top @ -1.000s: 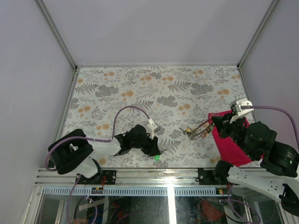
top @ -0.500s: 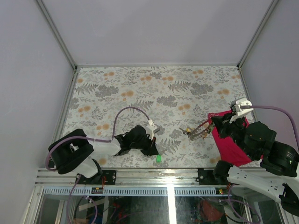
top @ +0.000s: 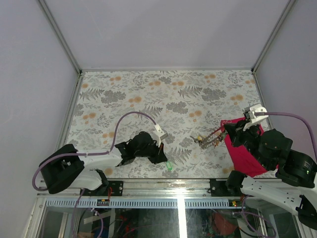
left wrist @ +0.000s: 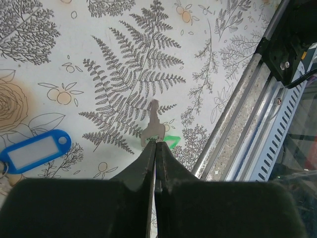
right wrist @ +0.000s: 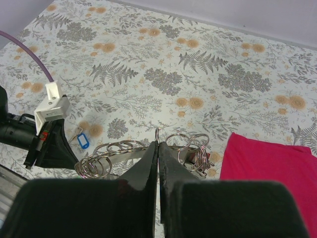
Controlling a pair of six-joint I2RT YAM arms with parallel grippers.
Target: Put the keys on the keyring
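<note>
A small key (left wrist: 152, 130) with a silvery blade and a green head (left wrist: 171, 142) is pinched at the tips of my left gripper (left wrist: 156, 144), just above the floral mat near the table's front rail. From above, its green head (top: 169, 166) shows below the left gripper (top: 165, 159). My right gripper (right wrist: 158, 143) is shut on the keyring (right wrist: 157, 134), a thin silvery ring standing upright between its tips. A chain of silvery rings (right wrist: 104, 157) hangs to both sides. In the top view the keyring's chain (top: 209, 139) dangles left of the right gripper (top: 224, 133).
A crimson cloth (top: 245, 153) lies under the right arm at the mat's right side. A blue plastic tag (left wrist: 34, 150) lies on the mat left of the left gripper. The metal front rail (left wrist: 233, 124) runs close to the green key.
My left gripper has shut on the green-headed key, and the left arm has risen a little. The right arm and keyring have held still.
</note>
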